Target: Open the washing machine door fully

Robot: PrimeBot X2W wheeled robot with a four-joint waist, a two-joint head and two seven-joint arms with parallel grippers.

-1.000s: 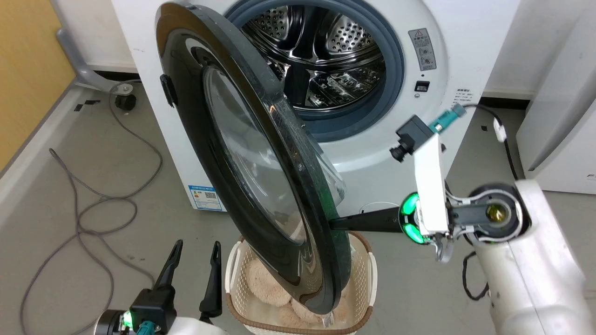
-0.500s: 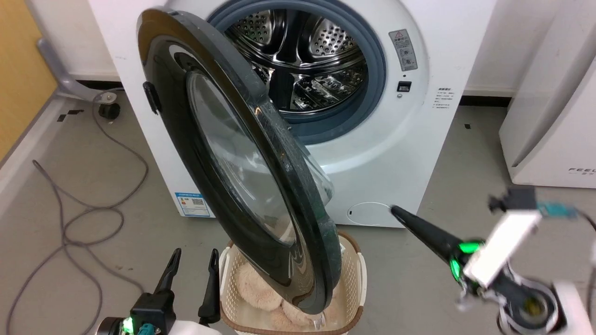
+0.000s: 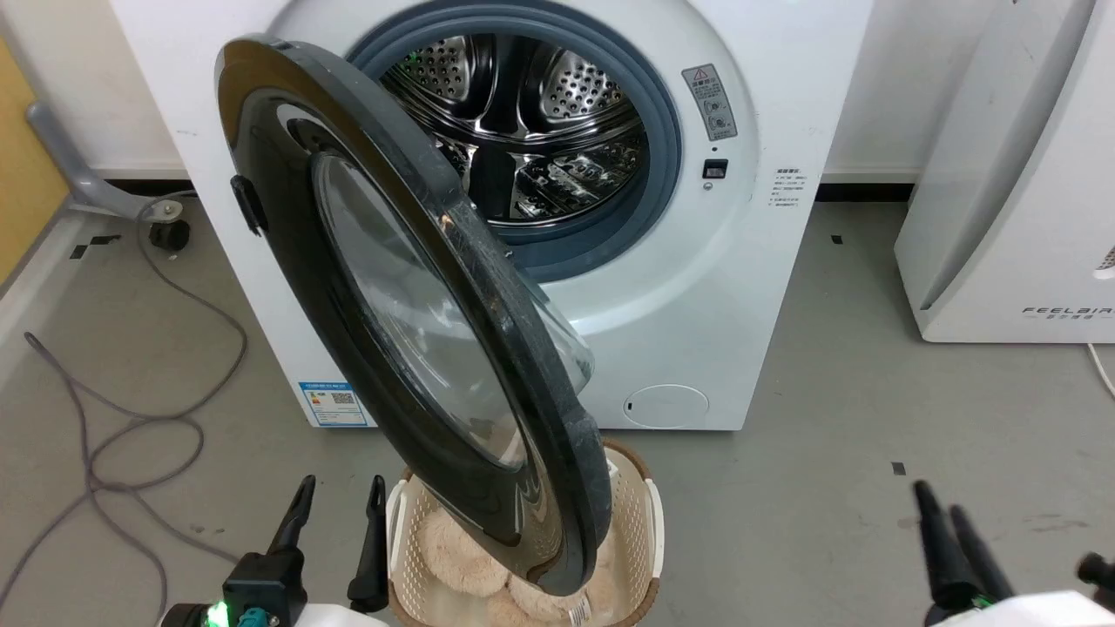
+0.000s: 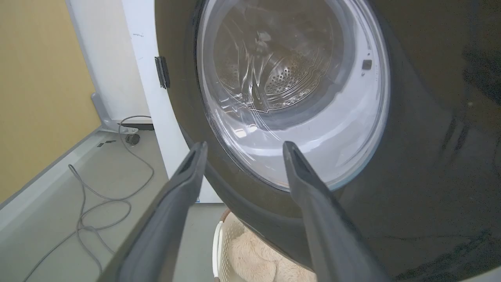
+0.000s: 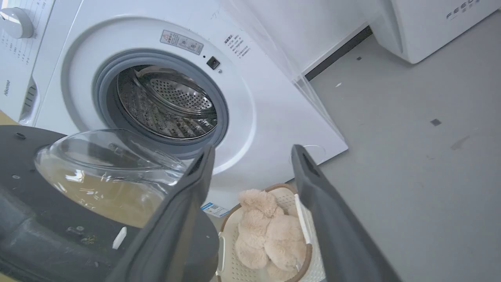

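**Door (image 3: 409, 348) ajar, both grippers spread and clear of it**

In the head view the glossy black door hangs out from the washer (image 3: 697, 305) at a slant. It runs from 11 o'clock down to 6 o'clock across the middle of the view. Its outer face and glass window turn toward 8 o'clock, and a small black tab (image 3: 246, 205) sits on the rim at 10 o'clock. The lower edge of the door hangs over a white basket (image 3: 653, 522) on the floor at 6 o'clock. Behind the door, at 12 o'clock, the steel drum (image 3: 523, 113) shows inside its grey gasket.

The left gripper (image 3: 341, 481) stands at 7 o'clock with its fingers apart and nothing between them. In its wrist view the tips point up at the window from below, and I cannot tell whether they touch the glass.

The right gripper (image 3: 938, 498) is at 5 o'clock, well apart from the door, over bare floor. In its wrist view the fingers are spread wide and hold nothing. Beyond them lie the bulging glass bowl at 9 o'clock and a beige plush toy (image 5: 258, 227) in the basket at 6 o'clock.

A grey cable (image 3: 131, 427) loops on the floor at 8 o'clock. A white appliance (image 3: 1002, 218) stands at 3 o'clock.
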